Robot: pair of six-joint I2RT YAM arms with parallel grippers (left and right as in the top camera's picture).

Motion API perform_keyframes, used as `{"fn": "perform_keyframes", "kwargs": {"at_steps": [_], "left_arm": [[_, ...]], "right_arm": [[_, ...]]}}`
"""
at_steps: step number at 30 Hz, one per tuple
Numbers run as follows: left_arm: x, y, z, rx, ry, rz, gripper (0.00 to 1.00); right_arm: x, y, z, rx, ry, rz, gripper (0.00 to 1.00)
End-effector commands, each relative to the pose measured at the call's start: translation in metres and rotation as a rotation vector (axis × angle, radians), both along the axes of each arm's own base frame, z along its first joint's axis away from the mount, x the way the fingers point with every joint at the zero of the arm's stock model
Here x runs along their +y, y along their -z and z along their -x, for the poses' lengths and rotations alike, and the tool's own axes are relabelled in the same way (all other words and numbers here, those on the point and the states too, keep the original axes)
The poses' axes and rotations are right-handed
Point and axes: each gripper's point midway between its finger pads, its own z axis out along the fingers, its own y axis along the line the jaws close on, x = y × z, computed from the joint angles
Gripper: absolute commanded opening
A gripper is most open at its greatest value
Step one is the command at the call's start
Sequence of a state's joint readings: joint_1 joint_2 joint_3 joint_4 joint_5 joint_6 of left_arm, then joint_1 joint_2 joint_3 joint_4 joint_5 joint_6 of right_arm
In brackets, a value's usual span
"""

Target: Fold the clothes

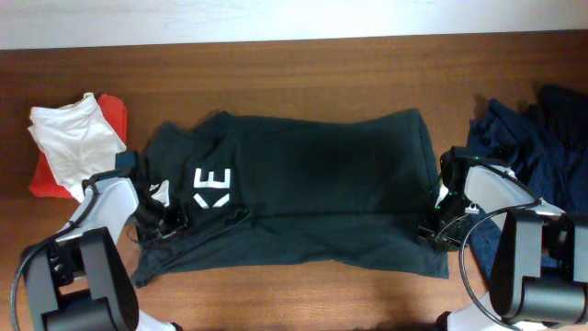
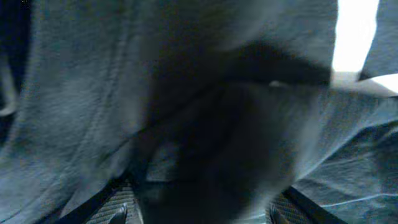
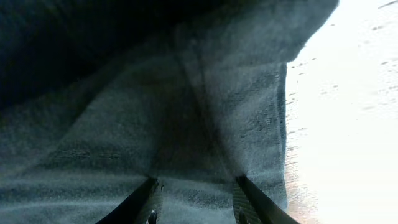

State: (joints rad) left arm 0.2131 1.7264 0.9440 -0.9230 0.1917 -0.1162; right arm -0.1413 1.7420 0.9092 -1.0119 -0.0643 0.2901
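From overhead, the T-shirt (image 1: 312, 184) lies spread on the bench (image 1: 303, 64) between your left claw (image 1: 161, 219) and right claw (image 1: 439, 225). Left wrist: the claw is part open over bunched cloth. Right wrist: the claw is part open, with the hem seam (image 3: 199, 93) just ahead. It's soft, light and floppy; hold seams and edges.

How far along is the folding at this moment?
Done: the dark T-shirt lies spread flat, print up. In hand: the left gripper and right gripper are part open at its near edge at either end, a first lengthwise fold beginning. Left: the remaining folds, plus the navy pile at the right and the white and red garments at the left.
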Motion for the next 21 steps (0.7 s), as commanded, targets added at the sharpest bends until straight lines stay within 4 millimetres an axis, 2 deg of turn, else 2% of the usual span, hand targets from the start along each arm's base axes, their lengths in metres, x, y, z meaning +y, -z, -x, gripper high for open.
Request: {"fn": "perform_keyframes", "kwargs": {"at_steps": [1, 3, 4, 5, 7, 8, 10, 14, 17, 18, 19, 21], "left_arm": [[0.005, -0.009, -0.006, -0.021, -0.005, -0.001, 0.66], [0.0, -0.065, -0.061, -0.248, -0.001, 0.053, 0.65], [0.0, -0.099, -0.09, -0.371, 0.033, 0.033, 0.69], [-0.001, -0.123, -0.111, -0.458, 0.068, 0.017, 0.75], [-0.006, -0.158, -0.148, -0.613, 0.121, -0.012, 0.8], [-0.005, -0.168, -0.165, -0.684, 0.127, -0.026, 0.8], [-0.001, -0.161, -0.191, -0.744, 0.131, -0.035, 0.8], [0.002, -0.121, -0.238, -0.789, 0.14, -0.02, 0.8], [-0.012, -0.101, -0.267, -0.788, 0.17, 0.038, 0.8], [-0.028, -0.084, -0.277, -0.77, 0.199, 0.075, 0.8], [-0.036, -0.075, -0.28, -0.763, 0.205, 0.095, 0.79], [-0.048, -0.045, -0.283, -0.721, 0.196, 0.117, 0.74]], "right_arm": [[-0.003, 0.003, 0.001, 0.034, 0.014, 0.025, 0.41], [-0.008, -0.029, -0.036, -0.075, 0.015, 0.039, 0.42], [-0.011, -0.048, -0.055, -0.139, 0.016, 0.047, 0.44], [-0.012, -0.067, -0.072, -0.201, 0.0, 0.045, 0.49], [-0.013, -0.098, -0.095, -0.279, -0.043, 0.04, 0.52], [-0.012, -0.111, -0.105, -0.321, -0.079, 0.028, 0.54], [-0.013, -0.12, -0.113, -0.348, -0.088, 0.03, 0.59], [-0.013, -0.119, -0.111, -0.344, -0.102, 0.028, 0.6], [-0.013, -0.119, -0.111, -0.344, -0.102, 0.028, 0.6], [-0.013, -0.119, -0.111, -0.344, -0.102, 0.028, 0.6], [-0.013, -0.119, -0.111, -0.344, -0.102, 0.028, 0.6], [-0.013, -0.119, -0.111, -0.343, -0.102, 0.028, 0.61]]}}
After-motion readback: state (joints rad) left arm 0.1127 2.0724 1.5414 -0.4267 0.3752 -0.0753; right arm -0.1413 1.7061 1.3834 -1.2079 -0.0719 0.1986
